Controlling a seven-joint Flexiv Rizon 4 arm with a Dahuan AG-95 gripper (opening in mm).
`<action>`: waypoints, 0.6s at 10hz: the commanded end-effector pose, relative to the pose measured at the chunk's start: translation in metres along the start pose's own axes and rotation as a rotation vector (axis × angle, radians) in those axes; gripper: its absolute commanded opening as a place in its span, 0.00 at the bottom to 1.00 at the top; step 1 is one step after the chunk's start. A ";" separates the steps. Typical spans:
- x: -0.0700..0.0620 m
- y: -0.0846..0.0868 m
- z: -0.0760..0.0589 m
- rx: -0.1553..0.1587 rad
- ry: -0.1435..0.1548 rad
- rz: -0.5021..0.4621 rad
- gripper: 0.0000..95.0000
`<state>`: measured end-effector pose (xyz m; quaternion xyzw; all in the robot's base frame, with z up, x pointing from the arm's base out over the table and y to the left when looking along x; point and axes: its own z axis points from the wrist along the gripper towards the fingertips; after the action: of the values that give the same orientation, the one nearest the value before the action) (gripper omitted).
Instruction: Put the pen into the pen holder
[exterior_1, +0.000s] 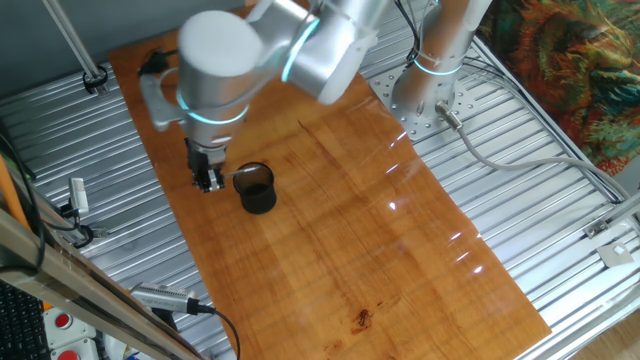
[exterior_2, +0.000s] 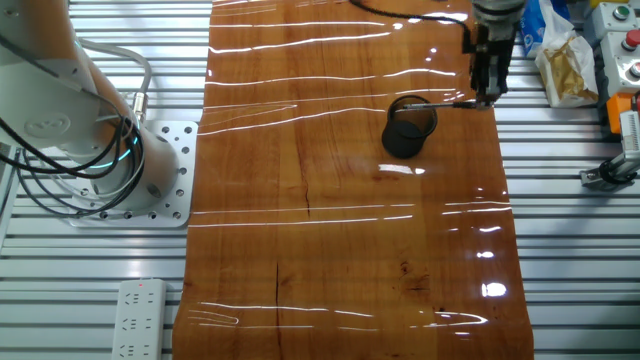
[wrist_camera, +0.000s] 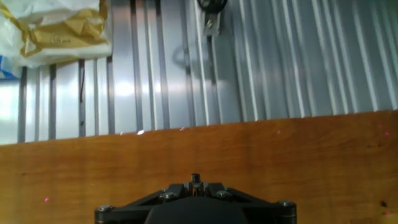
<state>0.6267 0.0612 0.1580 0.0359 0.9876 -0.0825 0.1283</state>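
Closest to the lens, the gripper (exterior_1: 208, 182) pinches the pen (exterior_1: 247, 174) nearly level, its free end across the pen holder (exterior_1: 256, 188) just beside it. Carrying step, seemingly; next, tilt the pen upright over the cup's mouth.

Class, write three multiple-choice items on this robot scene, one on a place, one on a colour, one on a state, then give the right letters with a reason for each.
1. Where does the pen holder stand?
A. on the wooden board
B. on the bare metal slats
C. on the robot's base

2. What colour is the pen holder?
A. white
B. dark, smoky
C. bright red

3. How does the pen lie?
A. upright inside the cup
B. flat on the board, far from the cup
C. roughly level at the gripper, reaching toward the cup's rim

Answers: 1 A, the wooden board shows all around it. 2 B, it looks near black in both fixed views. 3 C, the thin line runs from the fingers to the rim.
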 end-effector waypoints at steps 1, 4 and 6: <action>-0.004 0.000 -0.001 0.009 -0.038 0.023 0.00; -0.008 0.001 0.001 0.004 -0.062 0.050 0.00; -0.009 0.002 0.004 0.000 -0.082 0.057 0.00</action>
<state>0.6367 0.0622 0.1548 0.0619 0.9801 -0.0793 0.1714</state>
